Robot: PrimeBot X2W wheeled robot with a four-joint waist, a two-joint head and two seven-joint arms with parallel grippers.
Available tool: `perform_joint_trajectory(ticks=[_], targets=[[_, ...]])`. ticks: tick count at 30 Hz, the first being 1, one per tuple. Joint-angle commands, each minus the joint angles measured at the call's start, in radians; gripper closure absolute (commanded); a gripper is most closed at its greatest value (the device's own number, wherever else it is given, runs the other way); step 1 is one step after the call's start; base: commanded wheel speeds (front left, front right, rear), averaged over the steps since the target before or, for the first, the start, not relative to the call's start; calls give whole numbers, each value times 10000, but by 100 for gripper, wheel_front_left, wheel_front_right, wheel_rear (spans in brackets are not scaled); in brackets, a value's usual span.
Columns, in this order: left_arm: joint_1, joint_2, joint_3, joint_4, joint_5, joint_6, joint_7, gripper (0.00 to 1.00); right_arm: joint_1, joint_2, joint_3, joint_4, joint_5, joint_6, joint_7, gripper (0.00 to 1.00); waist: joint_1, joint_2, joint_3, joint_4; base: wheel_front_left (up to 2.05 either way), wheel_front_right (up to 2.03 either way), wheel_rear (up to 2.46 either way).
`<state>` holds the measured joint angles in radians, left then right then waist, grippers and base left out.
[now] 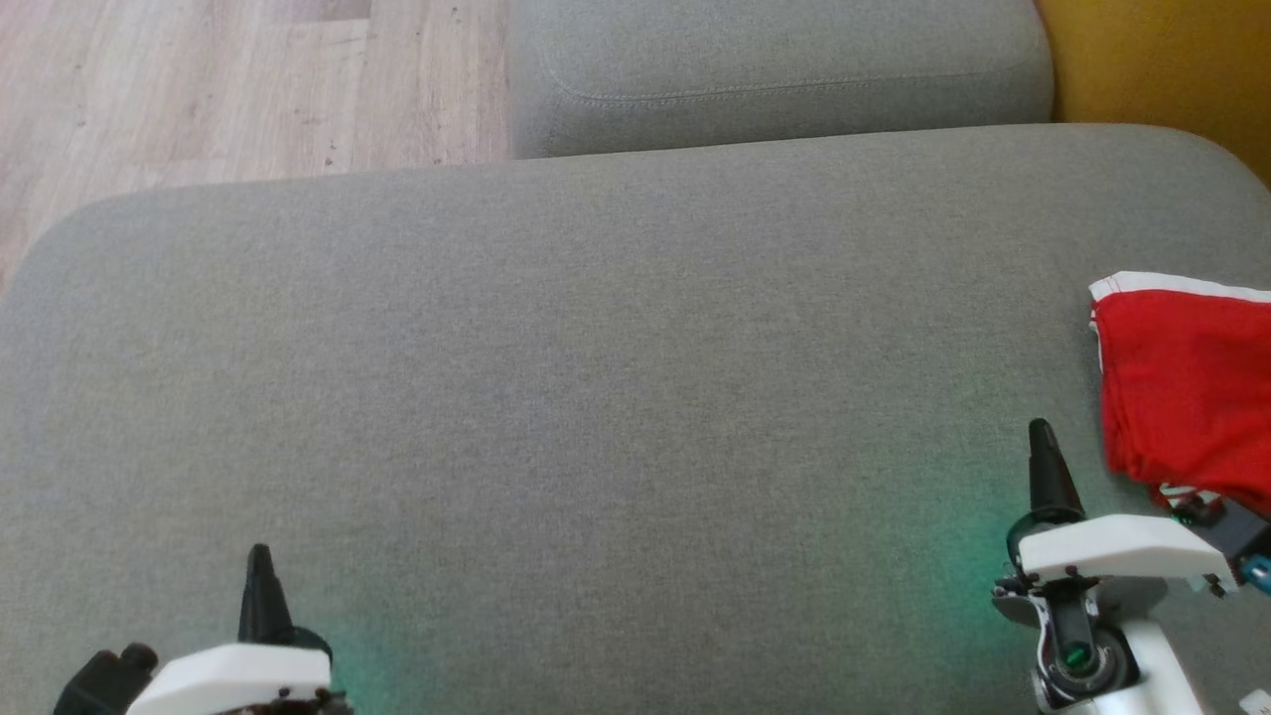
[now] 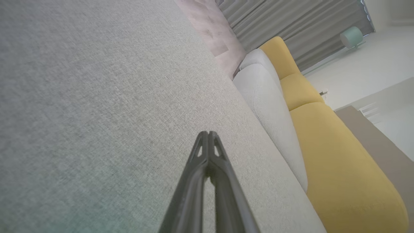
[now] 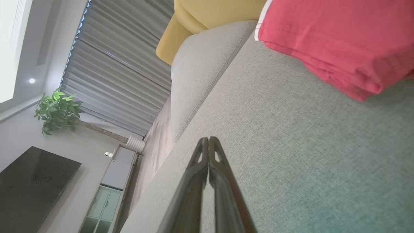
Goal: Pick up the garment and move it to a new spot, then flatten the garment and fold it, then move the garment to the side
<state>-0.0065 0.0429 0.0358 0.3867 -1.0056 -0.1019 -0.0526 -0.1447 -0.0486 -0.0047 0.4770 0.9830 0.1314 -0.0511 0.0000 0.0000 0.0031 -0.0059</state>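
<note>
A wide grey sofa seat (image 1: 596, 377) carries the work. At the seat's near left edge, the left gripper (image 1: 260, 561) has its two dark fingers pressed together and holds nothing. Toward the seat's near right, the right gripper (image 1: 1041, 439) is likewise closed and empty, near the shirt but apart from it. At the seat's right edge lies the red shirt (image 1: 1187, 387), folded into a thick stack with a white band along its far side. It looks light, soft and limp, so a pinch on one layer would likely peel the fold open. A grip through all layers at the rounded folded edge seems safest.
</note>
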Motion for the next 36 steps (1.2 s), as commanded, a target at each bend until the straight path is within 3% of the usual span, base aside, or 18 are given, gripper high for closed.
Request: perform_joint_trajectory(ticks=[1, 36], targets=[[-547, 50, 288, -368, -224, -64, 58, 100, -141, -37, 62, -425, 255, -4, 69, 100, 0, 0, 0, 1, 0, 0, 0], [-849, 65, 604, -1040, -3961, -208, 1087, 100, 186, -24, -680, -1646, 4116, -6, 1082, 100, 0, 0, 0, 39, 0, 0, 0]])
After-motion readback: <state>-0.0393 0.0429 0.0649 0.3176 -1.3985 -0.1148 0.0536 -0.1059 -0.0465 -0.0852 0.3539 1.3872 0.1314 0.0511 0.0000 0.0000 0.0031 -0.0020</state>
